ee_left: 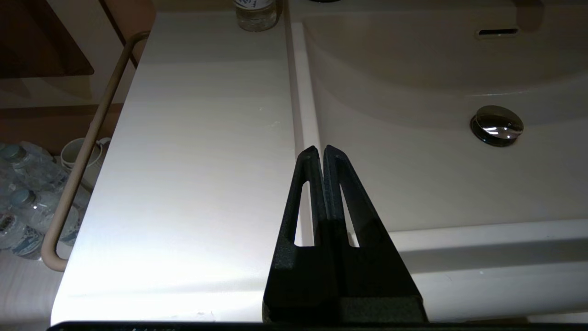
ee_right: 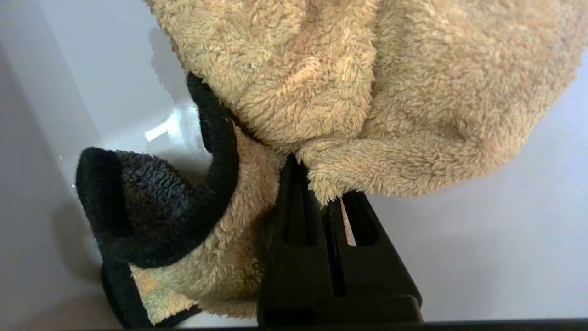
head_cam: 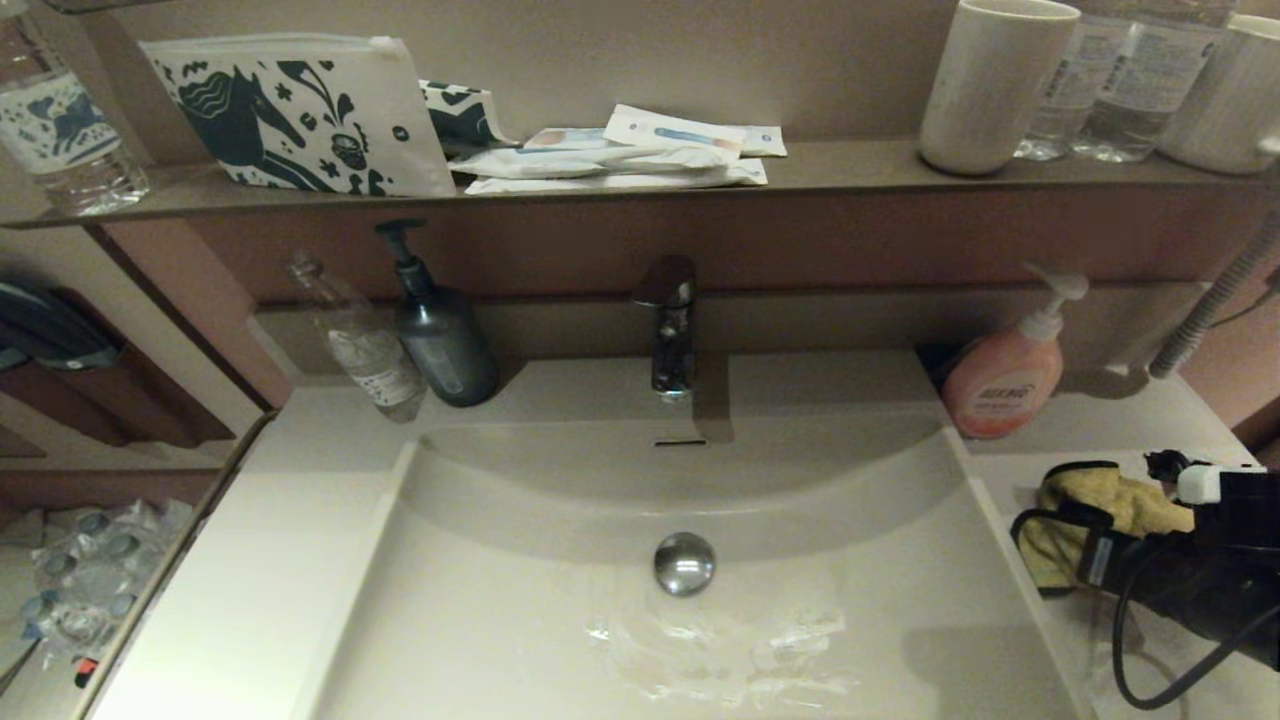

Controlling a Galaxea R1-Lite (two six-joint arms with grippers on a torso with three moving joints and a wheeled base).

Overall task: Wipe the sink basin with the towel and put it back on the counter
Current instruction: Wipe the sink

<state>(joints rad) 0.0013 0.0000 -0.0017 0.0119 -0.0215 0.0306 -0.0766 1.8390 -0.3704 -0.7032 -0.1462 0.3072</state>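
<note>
The mustard-yellow towel [head_cam: 1100,500] with black edging lies bunched on the counter [head_cam: 1090,440] to the right of the sink basin [head_cam: 540,600]. My right gripper [head_cam: 1095,555] reaches into it from the right, shut on a fold of the towel [ee_right: 344,92]; the fingertips are buried in the fluff and the gripper [ee_right: 318,184] rests low over the white surface. My left gripper [ee_left: 320,149] is shut and holds nothing, hovering over the basin's front left rim; the head view does not show it. The chrome drain plug [head_cam: 684,563] and slot overflow [head_cam: 680,441] are uncovered.
A wet patch [head_cam: 720,640] glistens in front of the drain. The faucet [head_cam: 672,325], a dark pump bottle [head_cam: 440,340], a clear bottle [head_cam: 365,345] and a pink soap dispenser [head_cam: 1005,375] line the back. A brown shelf [head_cam: 850,165] with pouch, packets and cups overhangs.
</note>
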